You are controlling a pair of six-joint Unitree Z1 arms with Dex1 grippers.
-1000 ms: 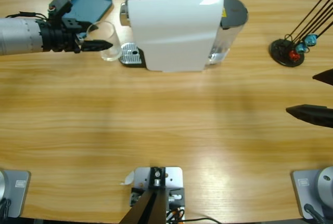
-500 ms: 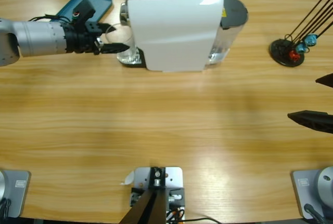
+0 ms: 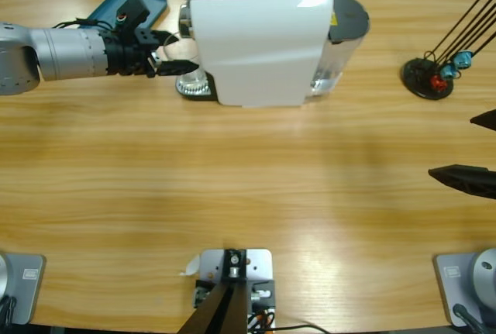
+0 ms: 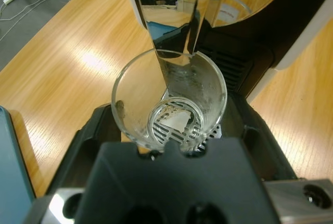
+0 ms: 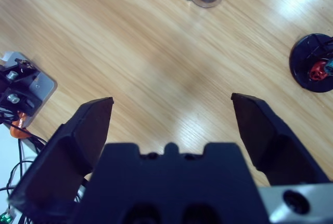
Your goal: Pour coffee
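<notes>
The left gripper (image 3: 180, 55) grips a clear glass (image 4: 169, 102) on the drip tray (image 3: 194, 86) at the white coffee machine's (image 3: 260, 39) nine o'clock, while the right gripper (image 5: 171, 112) hangs wide open.

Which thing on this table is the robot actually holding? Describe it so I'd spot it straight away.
Find the big white coffee machine at the table's far edge. At its left end, over the metal drip grate, the left gripper holds a small clear glass. It's the only see-through cup there, and it looks empty; the blue tray behind is flat and opaque.
</notes>
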